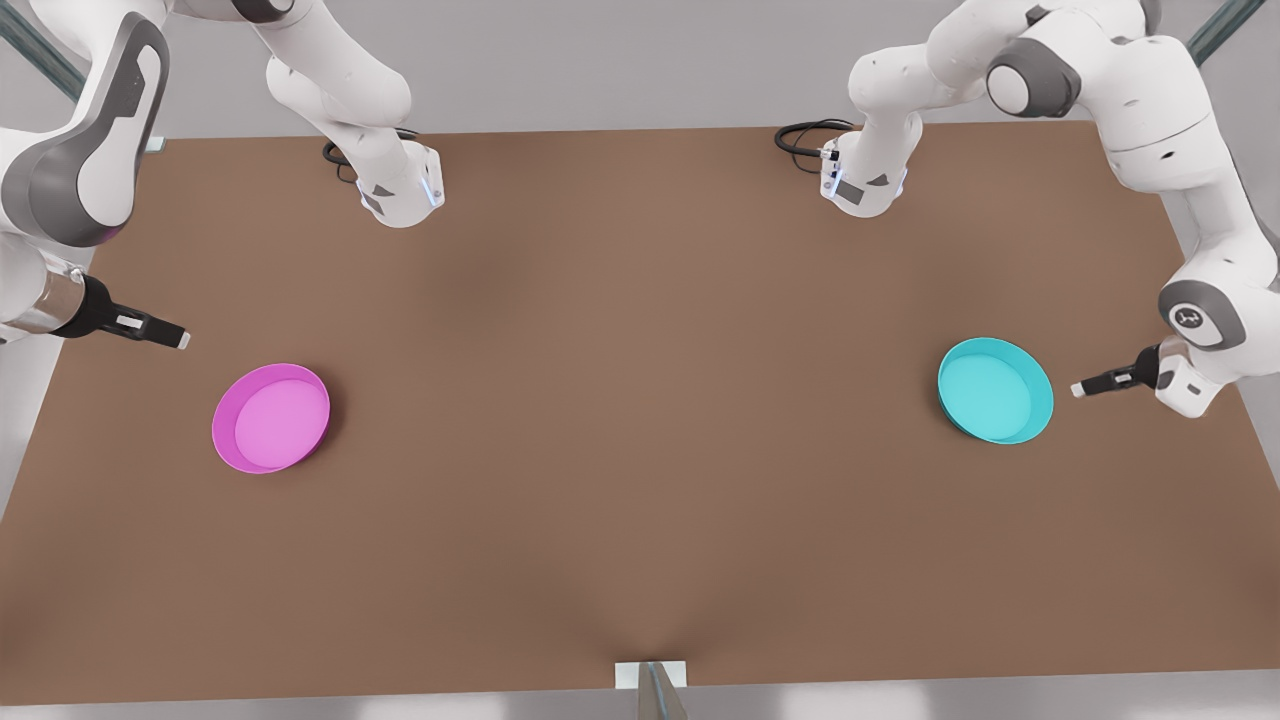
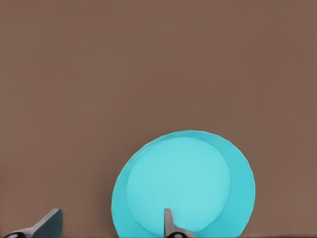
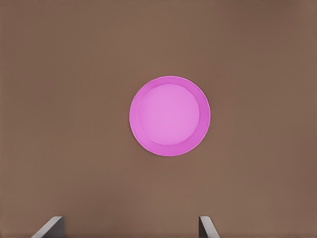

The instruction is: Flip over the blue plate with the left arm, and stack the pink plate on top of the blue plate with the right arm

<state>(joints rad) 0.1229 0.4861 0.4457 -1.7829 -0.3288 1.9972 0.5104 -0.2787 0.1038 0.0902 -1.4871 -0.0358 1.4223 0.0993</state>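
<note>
Your left gripper point(image 1: 1078, 389) sits low beside the round, shallow turquoise plate point(image 1: 996, 390), which rests rim-up near the brown table's point(image 1: 640, 450) edge at the front view's right; in the left wrist view its fingers point(image 2: 171, 225) stand apart, one already over the plate's near rim. Your right gripper point(image 1: 180, 339) hangs above and off to one side of the round magenta-pink plate point(image 1: 271, 417), which lies rim-up near the opposite edge; the right wrist view shows its fingers point(image 3: 208, 227) spread wide, well clear of the plate. Watch the flip: the rim is low and thin, so a shallow pinch could let the turquoise plate slip out partway through the turn, and with the table edge so close, it might slide or drop off. If you nudge the rim before closing, you may shove the plate away instead. A crooked landing would leave the pink plate nothing flat to sit on. No brand, label or readable writing appears on either plate; one arm joint carries a small round mark I cannot read.
</note>
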